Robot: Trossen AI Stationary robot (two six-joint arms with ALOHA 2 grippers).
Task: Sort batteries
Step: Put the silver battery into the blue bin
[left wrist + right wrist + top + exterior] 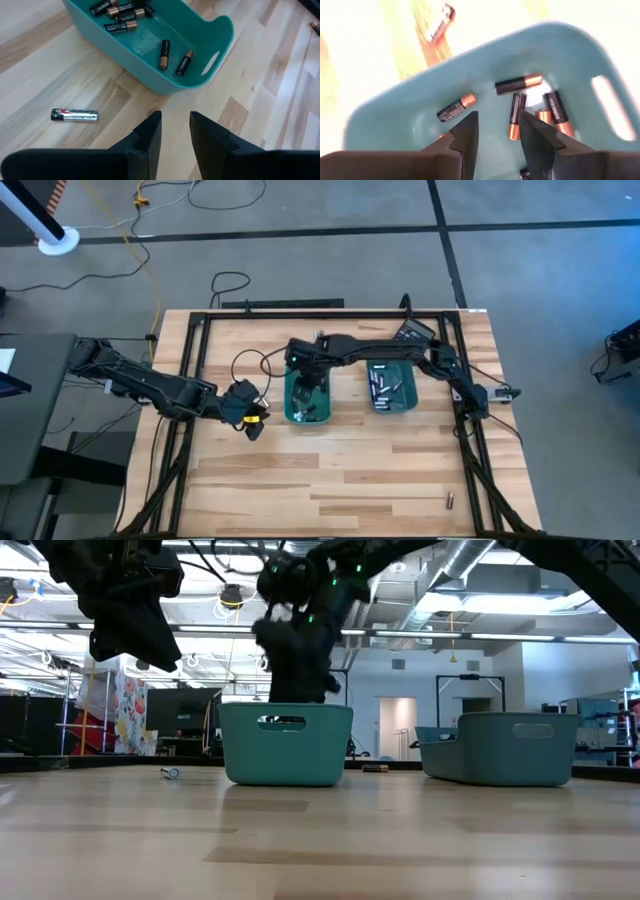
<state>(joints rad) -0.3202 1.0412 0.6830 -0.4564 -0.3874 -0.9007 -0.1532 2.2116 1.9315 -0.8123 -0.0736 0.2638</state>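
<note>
Wooden table [340, 470] carries two teal trays [306, 402], seemingly holding batteries [164, 53].

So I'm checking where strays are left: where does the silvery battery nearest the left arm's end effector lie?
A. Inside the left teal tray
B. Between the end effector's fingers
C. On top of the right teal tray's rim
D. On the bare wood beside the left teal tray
D: in the left wrist view the silvery battery lies flat on the wood, outside the teal tray and apart from the left end effector.
</note>
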